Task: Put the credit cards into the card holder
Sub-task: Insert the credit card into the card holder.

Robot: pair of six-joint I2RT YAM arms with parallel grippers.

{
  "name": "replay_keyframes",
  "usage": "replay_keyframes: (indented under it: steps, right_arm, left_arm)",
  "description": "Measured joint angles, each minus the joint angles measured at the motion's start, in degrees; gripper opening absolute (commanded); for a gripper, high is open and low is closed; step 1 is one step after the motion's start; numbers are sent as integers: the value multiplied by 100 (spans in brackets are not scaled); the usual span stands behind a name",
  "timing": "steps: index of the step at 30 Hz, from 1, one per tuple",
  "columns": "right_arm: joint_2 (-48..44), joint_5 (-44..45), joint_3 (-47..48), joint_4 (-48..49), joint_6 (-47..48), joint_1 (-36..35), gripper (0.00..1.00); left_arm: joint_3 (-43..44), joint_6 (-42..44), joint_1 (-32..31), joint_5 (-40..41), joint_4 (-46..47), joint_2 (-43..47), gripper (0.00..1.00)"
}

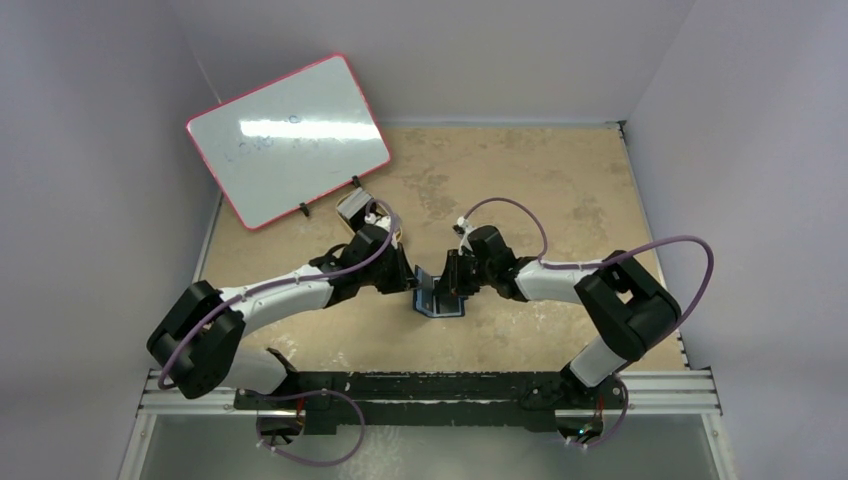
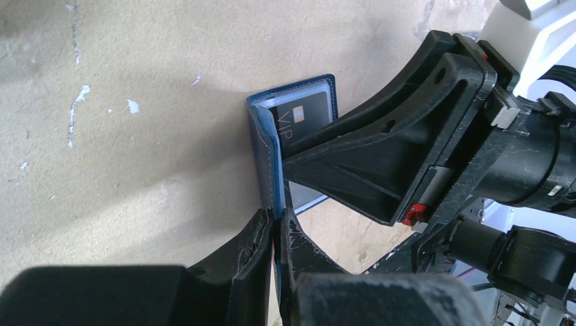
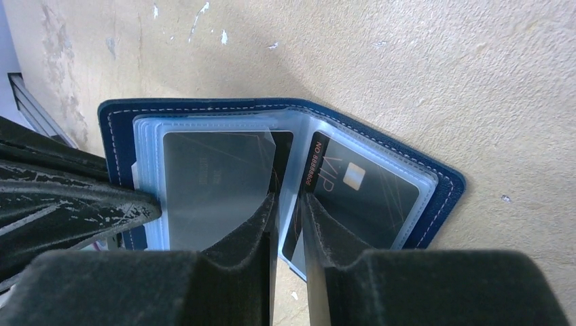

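The navy card holder (image 1: 437,298) stands open on the table between both arms. My left gripper (image 2: 277,221) is shut on the edge of its cover (image 2: 266,156). In the right wrist view a dark VIP credit card (image 3: 367,197) sits in a right-hand clear pocket, and a grey credit card (image 3: 210,183) lies in a left-hand pocket. My right gripper (image 3: 289,204) straddles the middle pocket leaf, its jaws a narrow gap apart. The left gripper's fingers (image 3: 68,197) pinch the cover (image 3: 115,136) at the left. The VIP card (image 2: 299,119) also shows in the left wrist view, partly behind the right gripper's finger (image 2: 380,156).
A pink-rimmed whiteboard (image 1: 288,140) leans at the back left. A small grey object (image 1: 355,208) lies just behind the left arm. Pale walls close in both sides, and the mounting rail (image 1: 430,385) runs along the near edge.
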State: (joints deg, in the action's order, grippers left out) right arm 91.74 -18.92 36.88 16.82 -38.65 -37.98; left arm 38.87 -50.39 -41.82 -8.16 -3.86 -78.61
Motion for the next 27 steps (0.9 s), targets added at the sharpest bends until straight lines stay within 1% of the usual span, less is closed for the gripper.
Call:
replay_keyframes:
  steps: [8, 14, 19, 24, 27]
  right_arm:
    - [15, 39, 7, 22, 0, 0, 21]
    - [15, 44, 7, 24, 0, 0, 21]
    - [24, 44, 7, 26, 0, 0, 22]
    - [24, 44, 20, 17, 2, 0, 29]
    - [-55, 127, 66, -125, 4, 0, 40]
  left_arm:
    - [-210, -219, 0, -254, 638, -31, 10]
    - [-367, -321, 0, -339, 997, -33, 1]
    - [-501, -400, 0, -382, 1294, -39, 0]
    - [-503, -411, 0, -404, 1394, -118, 0]
    - [-476, -413, 0, -363, 1296, -120, 0]
